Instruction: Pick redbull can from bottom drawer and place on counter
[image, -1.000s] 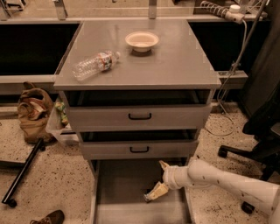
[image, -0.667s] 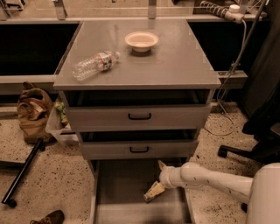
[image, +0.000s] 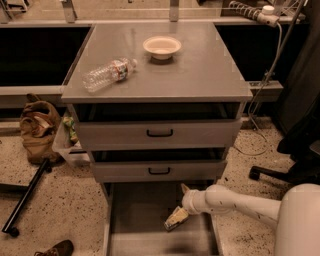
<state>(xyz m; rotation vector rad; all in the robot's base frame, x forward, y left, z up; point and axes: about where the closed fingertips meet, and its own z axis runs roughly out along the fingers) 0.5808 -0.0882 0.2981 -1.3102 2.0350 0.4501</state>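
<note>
The bottom drawer (image: 145, 210) is pulled out at floor level, a shallow grey tray under the two handled drawers. My gripper (image: 179, 204) reaches into it from the right, low over the drawer floor near its right wall. One finger (image: 184, 188) points toward the back and the other finger (image: 175, 218) toward the front, spread apart with nothing visible between them. The redbull can lies on the drawer floor, just below the open fingers. The counter (image: 200, 75) is the grey cabinet top above.
A clear water bottle (image: 107, 74) lies on the counter's left side and a white bowl (image: 162, 47) stands at its back. A brown bag (image: 37, 130) and a black pole (image: 25, 197) are on the floor left. A chair base (image: 280, 172) stands on the right.
The gripper has stayed at almost the same spot in the bottom drawer. The white arm body has come further into view at the lower right.
</note>
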